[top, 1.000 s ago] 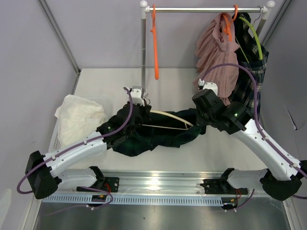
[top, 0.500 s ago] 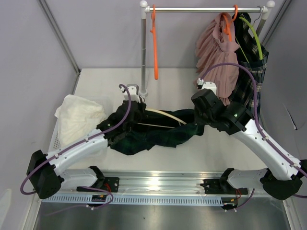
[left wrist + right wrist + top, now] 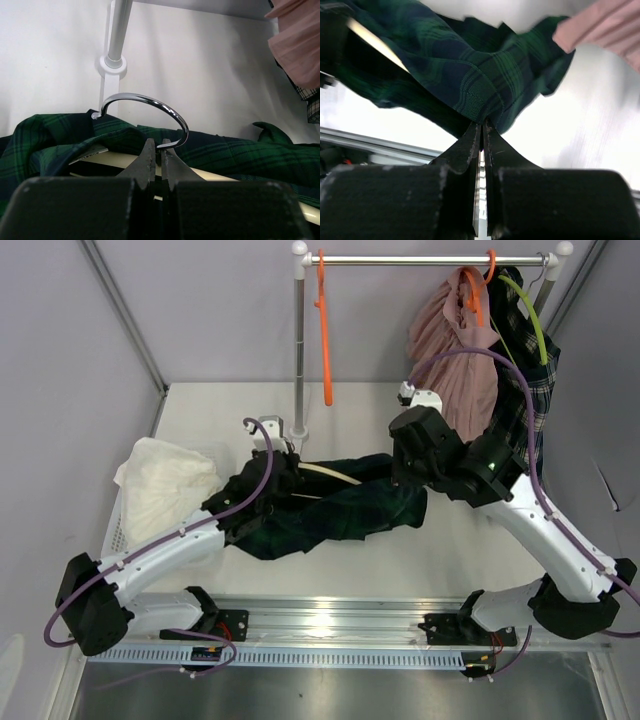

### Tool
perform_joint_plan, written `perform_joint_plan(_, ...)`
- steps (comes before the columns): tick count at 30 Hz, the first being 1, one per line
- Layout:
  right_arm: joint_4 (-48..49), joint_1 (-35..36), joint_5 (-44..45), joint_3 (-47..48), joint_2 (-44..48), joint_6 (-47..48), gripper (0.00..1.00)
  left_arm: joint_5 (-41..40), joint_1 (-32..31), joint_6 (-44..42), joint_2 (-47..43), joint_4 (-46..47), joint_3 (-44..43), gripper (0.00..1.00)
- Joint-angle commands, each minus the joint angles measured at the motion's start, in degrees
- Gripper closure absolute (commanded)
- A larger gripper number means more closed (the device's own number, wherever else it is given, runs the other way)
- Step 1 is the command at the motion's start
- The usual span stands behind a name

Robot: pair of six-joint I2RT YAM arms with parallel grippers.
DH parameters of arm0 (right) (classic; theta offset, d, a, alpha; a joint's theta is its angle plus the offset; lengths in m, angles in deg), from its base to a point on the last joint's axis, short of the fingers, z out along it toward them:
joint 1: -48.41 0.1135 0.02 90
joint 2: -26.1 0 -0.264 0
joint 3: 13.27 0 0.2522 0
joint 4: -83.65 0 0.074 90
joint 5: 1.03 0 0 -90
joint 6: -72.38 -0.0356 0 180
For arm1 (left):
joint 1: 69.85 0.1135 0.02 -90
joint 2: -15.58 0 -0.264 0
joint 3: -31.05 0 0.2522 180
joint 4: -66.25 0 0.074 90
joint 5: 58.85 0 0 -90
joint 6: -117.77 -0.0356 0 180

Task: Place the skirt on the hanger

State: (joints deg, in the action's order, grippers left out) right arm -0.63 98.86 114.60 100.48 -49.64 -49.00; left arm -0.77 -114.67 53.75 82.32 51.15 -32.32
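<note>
In right pincer (image 3: 481, 126), skirt (image 3: 470, 65) fold, pinched

The plaid skirt (image 3: 470, 75) is matt woven cloth; the hanger hook (image 3: 145, 97) is glossy chromed metal, the hanger bar (image 3: 215, 175) smooth and cream.

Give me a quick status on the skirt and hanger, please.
Left end effector shut on hanger at hook neck. Right end effector shut on skirt edge. Skirt bunched over hanger bar. Rack pole close behind hook.
</note>
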Motion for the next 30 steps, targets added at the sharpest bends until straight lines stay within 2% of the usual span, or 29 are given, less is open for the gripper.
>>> perform_joint_plan(1,-1.81,0.78,3.64,7.93,-0.89,0.96,1.0,-4.99,0.96,-3.48,-1.0,0.46,0.74,1.0)
perform_joint_plan(14,-4.36,4.21,5.75,20.42,-8.54,1.75,1.0,-2.71,-4.13,-4.71,-4.42,-2.17,-8.13,1.0)
perform_joint_plan(18,-6.46,4.3,6.19,26.12,-11.17,3.07,1.0,0.19,-4.93,-4.53,-5.04,-4.01,-11.82,1.0)
perform_joint_plan(19,-8.04,4.3,6.71,30.05,-12.48,3.34,1.0,1.06,-4.93,-4.53,-5.13,-4.37,-12.53,1.0)
perform_joint_plan(23,-11.13,4.3,8.38,37.81,-14.78,4.39,1.0,4.67,-4.93,-5.58,-4.08,-8.66,-22.07,1.0)
perform_joint_plan(27,-10.43,4.04,8.82,35.56,-13.99,4.31,1.0,8.17,-4.93,-5.5,-3.02,-12.36,-27.03,1.0)
perform_joint_plan(30,-7.62,3.77,8.83,28.09,-12.41,3.69,1.0,12.91,-5.02,-3.48,-1.53,-12.63,-27.48,1.0)
